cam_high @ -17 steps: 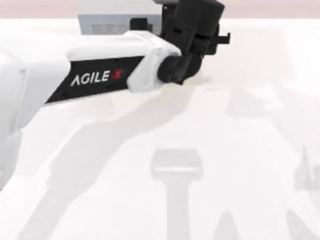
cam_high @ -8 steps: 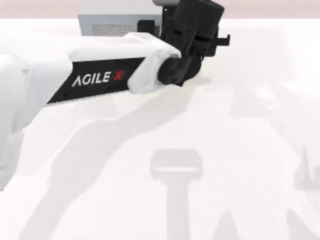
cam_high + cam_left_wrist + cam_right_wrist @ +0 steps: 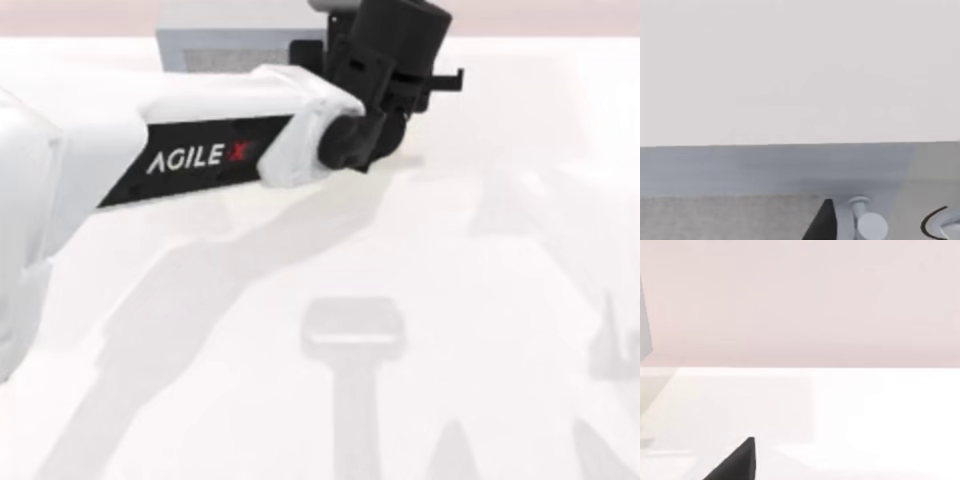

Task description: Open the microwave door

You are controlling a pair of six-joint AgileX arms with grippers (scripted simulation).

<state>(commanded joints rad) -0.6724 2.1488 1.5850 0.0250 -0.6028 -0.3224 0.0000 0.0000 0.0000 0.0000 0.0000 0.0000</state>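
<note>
- Microwave (image 3: 235,30) at frame's upper middle, on the counter (image 3: 480,300).
- Left pincer (image 3: 440,80) at its front; grip state can't tell.
- Door (image 3: 730,217): rigid, light, hinged; take the handle strip.
- Right arm unseen.

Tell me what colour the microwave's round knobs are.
Pale silvery grey; the knob on the microwave shows best in the left wrist view.

Grey microwave (image 3: 235,35) at table's far edge (door (image 3: 225,60) w/ mesh).
</note>
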